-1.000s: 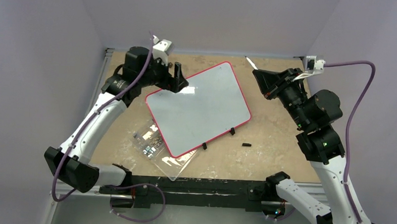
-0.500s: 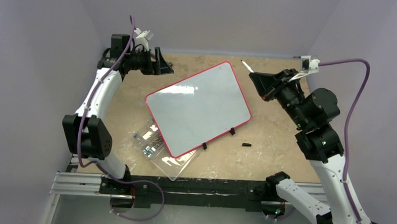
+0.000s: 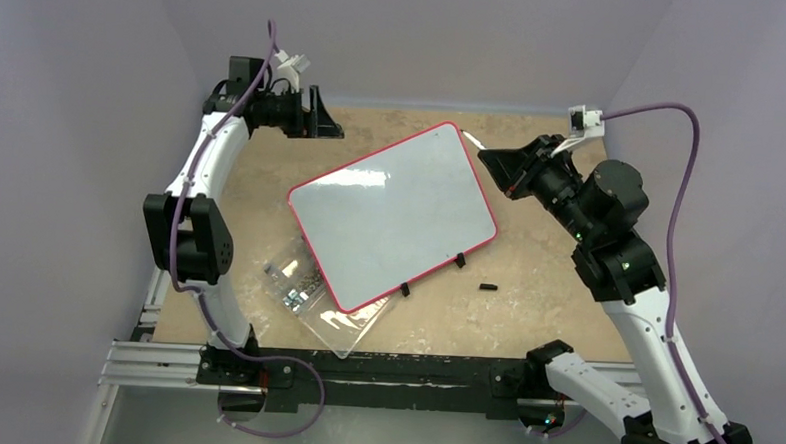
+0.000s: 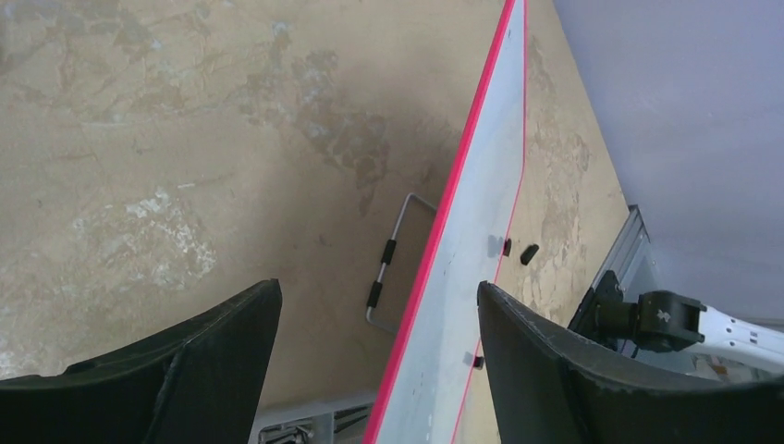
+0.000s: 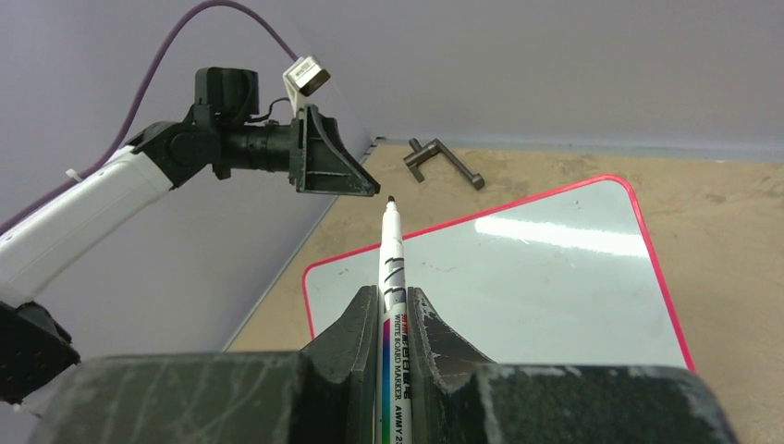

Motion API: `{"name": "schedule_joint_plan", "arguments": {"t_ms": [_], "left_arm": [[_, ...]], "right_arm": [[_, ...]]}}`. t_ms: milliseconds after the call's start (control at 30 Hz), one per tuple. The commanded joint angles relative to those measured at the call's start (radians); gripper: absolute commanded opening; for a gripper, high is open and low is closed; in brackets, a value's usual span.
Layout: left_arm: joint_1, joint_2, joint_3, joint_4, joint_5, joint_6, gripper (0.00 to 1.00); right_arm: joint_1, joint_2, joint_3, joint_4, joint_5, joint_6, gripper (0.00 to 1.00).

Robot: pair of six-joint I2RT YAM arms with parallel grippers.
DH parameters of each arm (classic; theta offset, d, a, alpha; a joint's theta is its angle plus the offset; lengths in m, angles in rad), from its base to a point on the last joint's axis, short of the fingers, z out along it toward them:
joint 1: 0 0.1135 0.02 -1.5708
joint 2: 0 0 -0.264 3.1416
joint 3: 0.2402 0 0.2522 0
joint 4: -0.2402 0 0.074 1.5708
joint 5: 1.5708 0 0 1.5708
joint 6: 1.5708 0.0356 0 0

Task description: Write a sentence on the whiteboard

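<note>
- A large flat white whiteboard with a thin red rim and rounded corners (image 3: pixel 394 217) stands tilted in the middle of the sandy-brown desk (image 3: pixel 537 278); in the overhead view its long sides run from about 8 o'clock to 2 o'clock; its face is plain, with a streak of glare near the far left corner; small black feet (image 3: pixel 459 260) show along its near long edge.
- The left end effector (image 3: pixel 318 119) hangs in the air at 11 o'clock from the whiteboard, off its far left corner and apart from it; its black fingers (image 4: pixel 231 342) are spread wide, with the desk, a bent wire and part of the board seen between them.
- The right end effector (image 3: pixel 492 158) sits at 2 o'clock from the whiteboard, just beside its far right corner; its jaws are pressed onto a slim white marker pen with a rainbow-striped label (image 5: pixel 386 277); the pen's uncapped black tip points toward 10 o'clock, close to that corner; whether it touches the rim I cannot tell.
- A clear plastic bag of small parts lies at 7 o'clock from the whiteboard; its far side meets the board's near left edge.
- A small black piece (image 3: pixel 487 285) lies on the desk at 5 o'clock from the whiteboard, apart from it.
- A bent grey wire with two black sleeves (image 4: pixel 388 264) shows just beside the red rim in the left wrist view.
</note>
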Motion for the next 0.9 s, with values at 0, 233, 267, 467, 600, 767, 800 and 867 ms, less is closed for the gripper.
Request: {"name": "schedule_joint_plan", "arguments": {"t_ms": [0, 233, 267, 467, 600, 767, 800, 867], "left_arm": [[0.007, 0.059, 0.040, -0.065, 0.117, 0.061, 0.76], [-0.037, 0.107, 0.055, -0.140, 0.131, 0.108, 0.73], [-0.046, 0.110, 0.058, -0.150, 0.124, 0.114, 0.72], [-0.075, 0.137, 0.069, -0.184, 0.110, 0.139, 0.64], [-0.085, 0.146, 0.066, -0.224, 0.123, 0.160, 0.54], [-0.101, 0.153, 0.060, -0.271, 0.148, 0.209, 0.46], [-0.103, 0.156, 0.060, -0.278, 0.154, 0.216, 0.45], [-0.103, 0.164, 0.060, -0.285, 0.166, 0.219, 0.42]], "right_arm": [[-0.002, 0.015, 0.009, 0.025, -0.039, 0.011, 0.00], [-0.003, 0.045, 0.004, 0.043, -0.073, 0.031, 0.00], [-0.002, 0.048, 0.004, 0.047, -0.081, 0.037, 0.00], [-0.002, 0.058, 0.006, 0.041, -0.099, 0.041, 0.00], [-0.002, 0.058, 0.008, 0.034, -0.102, 0.041, 0.00], [-0.002, 0.058, 0.004, 0.032, -0.108, 0.039, 0.00], [-0.003, 0.058, 0.001, 0.034, -0.110, 0.039, 0.00], [-0.003, 0.058, -0.001, 0.033, -0.112, 0.039, 0.00]]}}
